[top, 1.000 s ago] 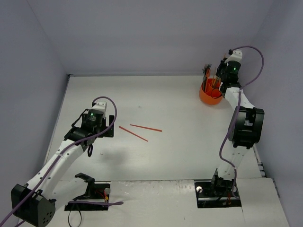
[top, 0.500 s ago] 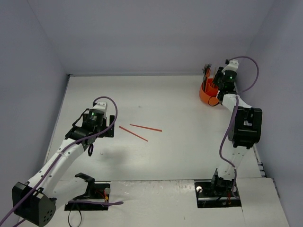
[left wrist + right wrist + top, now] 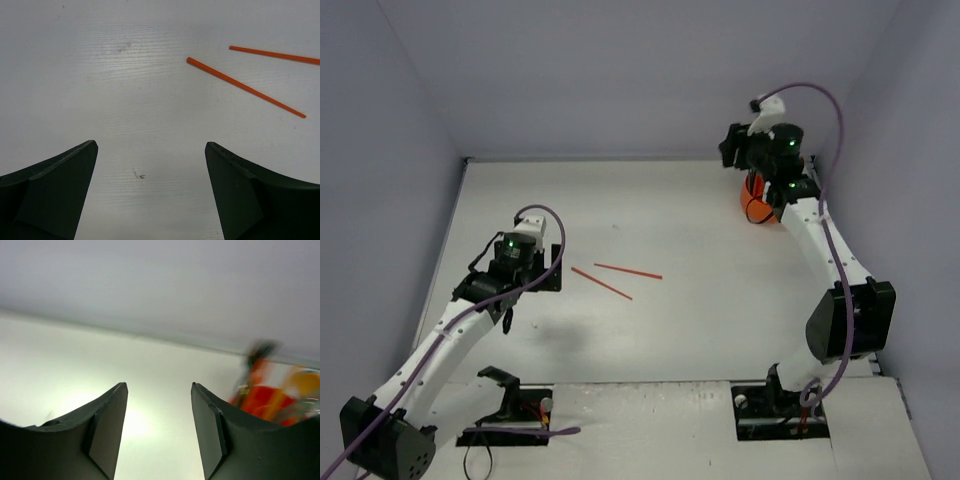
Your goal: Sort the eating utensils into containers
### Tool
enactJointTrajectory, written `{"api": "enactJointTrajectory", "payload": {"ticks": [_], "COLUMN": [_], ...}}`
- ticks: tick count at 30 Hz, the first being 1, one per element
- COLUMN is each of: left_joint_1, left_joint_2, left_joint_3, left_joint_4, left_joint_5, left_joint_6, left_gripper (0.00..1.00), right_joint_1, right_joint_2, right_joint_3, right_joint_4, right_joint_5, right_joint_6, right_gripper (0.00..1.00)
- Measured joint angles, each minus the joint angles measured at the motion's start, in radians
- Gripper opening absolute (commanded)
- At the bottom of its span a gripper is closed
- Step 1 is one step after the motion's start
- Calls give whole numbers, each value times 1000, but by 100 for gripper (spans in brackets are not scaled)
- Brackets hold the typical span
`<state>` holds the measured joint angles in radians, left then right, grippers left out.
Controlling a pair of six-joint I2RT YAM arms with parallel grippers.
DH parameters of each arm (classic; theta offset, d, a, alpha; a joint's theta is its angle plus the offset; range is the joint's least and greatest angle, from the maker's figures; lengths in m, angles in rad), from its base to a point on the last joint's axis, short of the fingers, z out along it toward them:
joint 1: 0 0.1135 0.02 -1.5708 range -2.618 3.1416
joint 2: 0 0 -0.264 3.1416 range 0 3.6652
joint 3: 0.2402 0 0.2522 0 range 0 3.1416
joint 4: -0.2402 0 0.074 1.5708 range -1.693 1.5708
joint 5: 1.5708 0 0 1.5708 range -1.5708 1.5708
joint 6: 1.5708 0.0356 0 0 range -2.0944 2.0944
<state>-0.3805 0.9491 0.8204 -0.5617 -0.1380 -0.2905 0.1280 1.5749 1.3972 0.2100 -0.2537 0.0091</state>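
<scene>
Two thin orange sticks lie side by side in the middle of the table, one [image 3: 602, 283] nearer, one [image 3: 628, 270] farther. My left gripper [image 3: 530, 290] hovers just left of them, open and empty. In the left wrist view [image 3: 150, 143] both sticks [image 3: 245, 87] [image 3: 275, 54] lie ahead to the right. The orange container [image 3: 758, 207] stands at the back right, partly hidden by my right arm. My right gripper [image 3: 732, 146] is raised above and left of it, open with nothing between the fingers [image 3: 159, 386]. The container [image 3: 265, 401] appears blurred at right, utensils [image 3: 257, 356] standing in it.
Pale walls close the table at the back and on both sides; the container stands close to the right wall [image 3: 910, 150]. Both arm bases and their cables [image 3: 520, 428] sit along the near edge.
My right gripper has opened and lifted up and to the left, away from the container. The left arm has barely moved and the two sticks lie as before.
</scene>
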Motion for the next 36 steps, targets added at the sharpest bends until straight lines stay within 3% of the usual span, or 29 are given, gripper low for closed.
{"api": "enactJointTrajectory", "payload": {"ticks": [9, 18, 24, 36], "left_joint_1": [0, -5, -6, -14], "left_joint_2": [-26, -66, -75, -84], "left_joint_3": [0, 0, 0, 0], "left_joint_4": [0, 0, -1, -1], "left_joint_5": [2, -9, -16, -20], "left_joint_6": [0, 0, 0, 1], "left_gripper": [87, 87, 87, 87], "right_joint_1": [341, 580, 649, 657], "right_joint_2": [143, 413, 529, 626], "right_joint_3": [36, 144, 238, 319], "right_joint_4": [-400, -596, -641, -659], "right_joint_5": [-77, -56, -18, 93], "right_joint_6": [-133, -205, -220, -219], "right_gripper": [52, 50, 48, 38]}}
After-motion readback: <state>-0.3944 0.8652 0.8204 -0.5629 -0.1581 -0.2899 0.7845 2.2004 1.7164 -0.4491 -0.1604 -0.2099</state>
